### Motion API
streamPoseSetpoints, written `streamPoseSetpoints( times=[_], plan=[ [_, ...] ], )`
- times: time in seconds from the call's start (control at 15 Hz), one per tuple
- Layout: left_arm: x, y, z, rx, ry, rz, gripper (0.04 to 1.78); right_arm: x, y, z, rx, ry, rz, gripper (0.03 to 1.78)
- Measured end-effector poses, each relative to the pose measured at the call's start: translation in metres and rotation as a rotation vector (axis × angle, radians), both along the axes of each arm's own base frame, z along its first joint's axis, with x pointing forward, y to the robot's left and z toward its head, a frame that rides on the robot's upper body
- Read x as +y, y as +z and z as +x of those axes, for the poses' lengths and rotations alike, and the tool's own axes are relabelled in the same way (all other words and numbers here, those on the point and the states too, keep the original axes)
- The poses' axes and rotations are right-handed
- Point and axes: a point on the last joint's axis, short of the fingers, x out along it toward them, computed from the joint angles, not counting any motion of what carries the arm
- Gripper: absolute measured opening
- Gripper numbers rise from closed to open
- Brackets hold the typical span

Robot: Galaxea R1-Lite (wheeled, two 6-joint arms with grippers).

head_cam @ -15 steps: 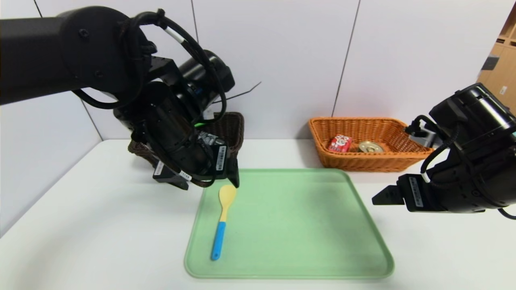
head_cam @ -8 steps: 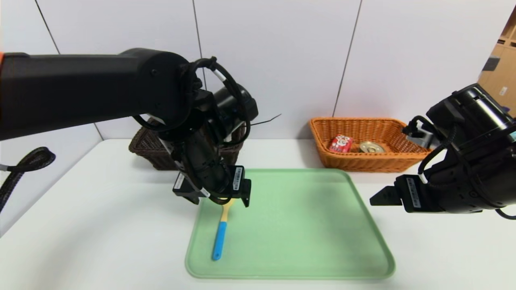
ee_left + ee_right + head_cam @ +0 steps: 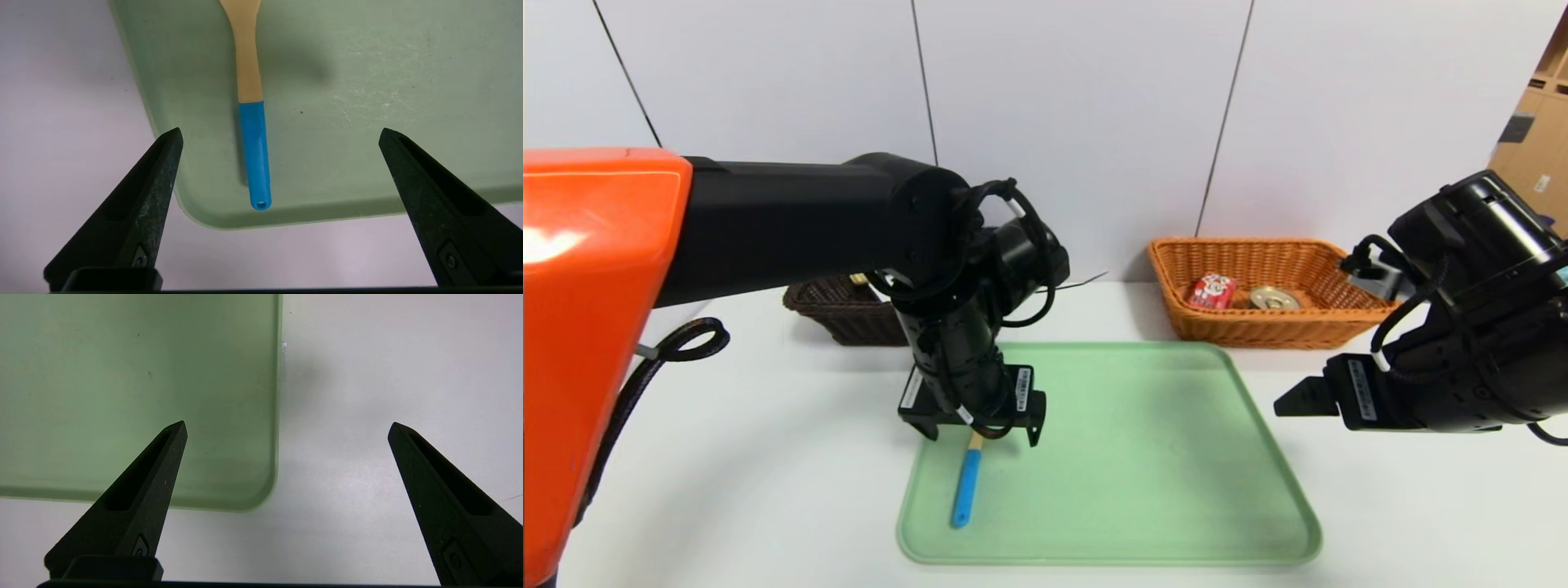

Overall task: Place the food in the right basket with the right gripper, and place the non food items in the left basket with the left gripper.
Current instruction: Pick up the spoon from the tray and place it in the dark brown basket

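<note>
Head view: the dark brown wicker basket [image 3: 837, 309] sits far left, contents hidden. The left end effector [image 3: 980, 431] hangs wide over the yellow spoon [image 3: 966, 486] on the green tray [image 3: 1176, 457]. The orange-tan basket [image 3: 1262, 327] holds red carton [image 3: 1210, 291] and tin [image 3: 1274, 299]. The right end effector [image 3: 1294, 402] hovers wide, empty.
</note>
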Motion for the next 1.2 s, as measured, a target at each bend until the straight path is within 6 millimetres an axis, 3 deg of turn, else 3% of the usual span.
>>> streamPoseSetpoints(
  times=[0.53, 1.2],
  plan=[
    [-0.009, -0.024, 0.010, 0.061, 0.090, 0.016, 1.69, 0.000, 0.000, 0.000, 0.001, 0.002, 0.001, 1.70],
    [-0.010, -0.033, 0.013, 0.099, 0.092, 0.010, 1.69, -0.001, -0.001, -0.002, 0.005, 0.001, -0.001, 1.70]
  ],
)
